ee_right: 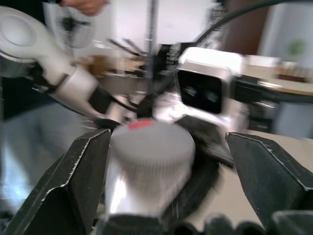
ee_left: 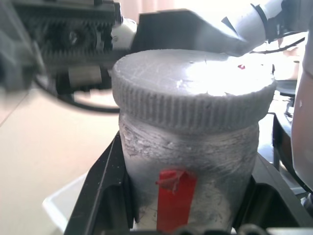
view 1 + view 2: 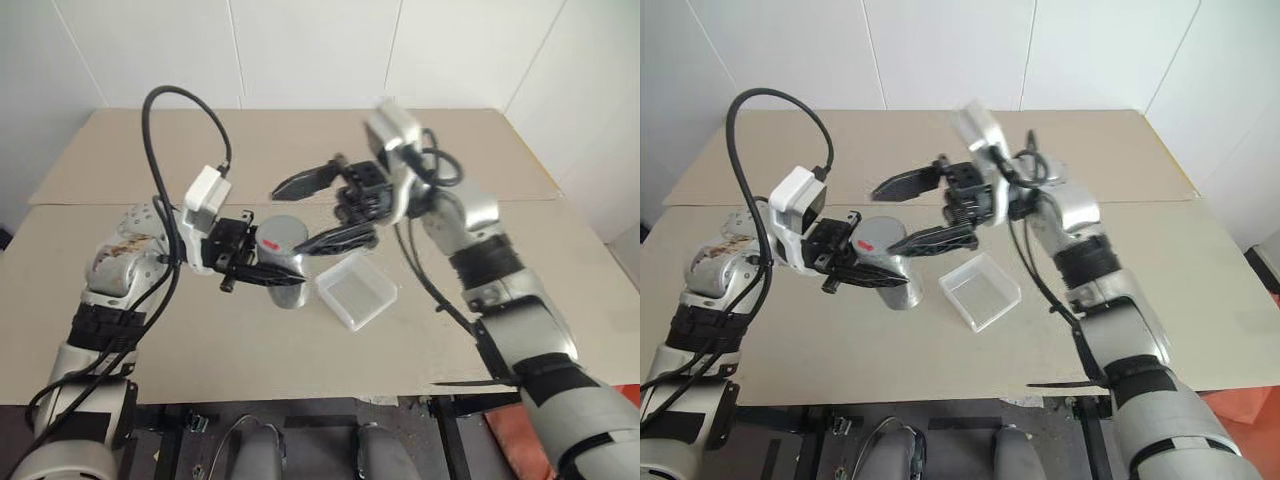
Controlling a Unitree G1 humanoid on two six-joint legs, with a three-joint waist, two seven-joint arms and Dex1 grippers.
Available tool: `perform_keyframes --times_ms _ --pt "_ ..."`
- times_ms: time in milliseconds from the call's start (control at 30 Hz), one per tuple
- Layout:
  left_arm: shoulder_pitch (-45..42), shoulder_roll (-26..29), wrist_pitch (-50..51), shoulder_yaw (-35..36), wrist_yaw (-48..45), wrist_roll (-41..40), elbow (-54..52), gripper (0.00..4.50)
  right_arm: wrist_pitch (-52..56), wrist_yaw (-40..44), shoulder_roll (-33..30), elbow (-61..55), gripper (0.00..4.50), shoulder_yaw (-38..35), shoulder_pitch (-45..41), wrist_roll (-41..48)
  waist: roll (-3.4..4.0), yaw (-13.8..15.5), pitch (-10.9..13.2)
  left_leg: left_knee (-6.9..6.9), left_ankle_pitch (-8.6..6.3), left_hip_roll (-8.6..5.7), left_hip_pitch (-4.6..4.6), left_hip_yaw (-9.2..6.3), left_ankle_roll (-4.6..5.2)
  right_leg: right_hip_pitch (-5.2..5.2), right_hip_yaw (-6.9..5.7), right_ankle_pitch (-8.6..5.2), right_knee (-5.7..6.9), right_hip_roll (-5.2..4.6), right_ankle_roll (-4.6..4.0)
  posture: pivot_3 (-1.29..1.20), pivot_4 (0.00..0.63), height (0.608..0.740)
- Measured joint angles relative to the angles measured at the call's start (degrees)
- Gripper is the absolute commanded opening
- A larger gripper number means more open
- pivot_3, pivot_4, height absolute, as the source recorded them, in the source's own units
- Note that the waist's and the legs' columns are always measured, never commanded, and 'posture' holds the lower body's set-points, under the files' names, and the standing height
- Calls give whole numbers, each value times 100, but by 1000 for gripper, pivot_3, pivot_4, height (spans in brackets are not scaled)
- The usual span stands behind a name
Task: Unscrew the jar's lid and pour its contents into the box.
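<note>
The left gripper (image 3: pixel 262 268) clamps the small grey cylindrical jar (image 3: pixel 283 262), its silvery-grey ribbed screw lid (image 2: pixel 193 88) pointing right between the right gripper's (image 3: pixel 322 208) spread fingers.

I can't see the jar's (image 2: pixel 188 161) base in the left wrist view; the picture's bottom edge cuts it off, and the left gripper's fingers (image 2: pixel 100 196) cover its lower sides. From the head camera, the same fingers hide most of the jar's wall. The contents are not discernible to me anywhere; the jar's wall looks scuffed and cloudy. In the right wrist view everything behind the lid (image 1: pixel 151 142) is smeared, and a hand (image 1: pixel 85 6) at the top edge is cut off. The box (image 2: pixel 68 205) shows as only a pale corner in the left wrist view, the rest hidden behind the finger.
</note>
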Motion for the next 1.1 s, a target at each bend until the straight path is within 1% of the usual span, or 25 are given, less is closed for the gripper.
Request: perform_keyframes --times_ms 67,167,200,267,367,400,533,700,900,1100 --pt "27 7 -85 101 69 105 165 1951 177 -340 -165 -507 4424 -183 278 -77 0 2 0 1 0 0 0 1 0 -2 1 0 2 1 0 0 150 740" --pt "-29 -188 -319 115 245 372 599 1951 924 -1611 -229 -1931 4424 -341 856 -116 0 -28 0 3 0 0 2 2 0 -3 4 0 6 2 -1 0 150 740" --pt "-69 -264 -368 110 286 435 715 1951 1129 -1950 -213 -2200 4424 -342 920 -179 0 -32 0 2 0 -1 2 2 0 -4 4 0 7 2 -1 0 150 740" --pt "-226 -433 -475 89 362 606 997 1951 1671 -2976 -12 -2860 4424 -266 992 -457 0 -36 0 2 0 0 2 1 0 -5 4 0 8 4 -1 0 150 740" --pt "-462 -635 -584 73 354 708 1172 1951 2232 -4012 472 -3246 4424 -29 988 -785 0 -28 0 2 0 -3 0 1 0 -3 4 0 5 2 -1 0 150 740" --pt "-518 -694 -595 58 339 761 1194 1951 2388 -4229 631 -3270 4424 49 987 -822 0 -21 0 3 0 -5 -2 1 0 -3 4 0 4 1 0 0 150 740" --pt "-541 -759 -618 46 241 815 1280 1951 2570 -4542 815 -3256 4424 166 971 -995 0 -11 0 4 0 -5 -4 1 0 -3 3 0 2 0 0 0 150 740" --pt "-564 -798 -615 48 183 848 1287 1951 2563 -4578 1038 -2977 4424 170 775 -1155 0 -16 0 4 0 -4 -4 0 1 -2 2 0 2 1 0 0 150 740" --pt "-562 -780 -572 48 190 860 1266 1951 2342 -4316 1092 -2601 4424 170 718 -1273 0 -19 0 3 0 -4 -4 -1 1 -3 2 0 2 1 0 0 150 740" --pt "-488 -546 -504 89 189 843 1129 1951 2154 -3914 932 -2472 4424 165 720 -1266 0 -29 0 3 0 -3 -4 -1 1 -3 2 0 2 1 0 0 150 740"
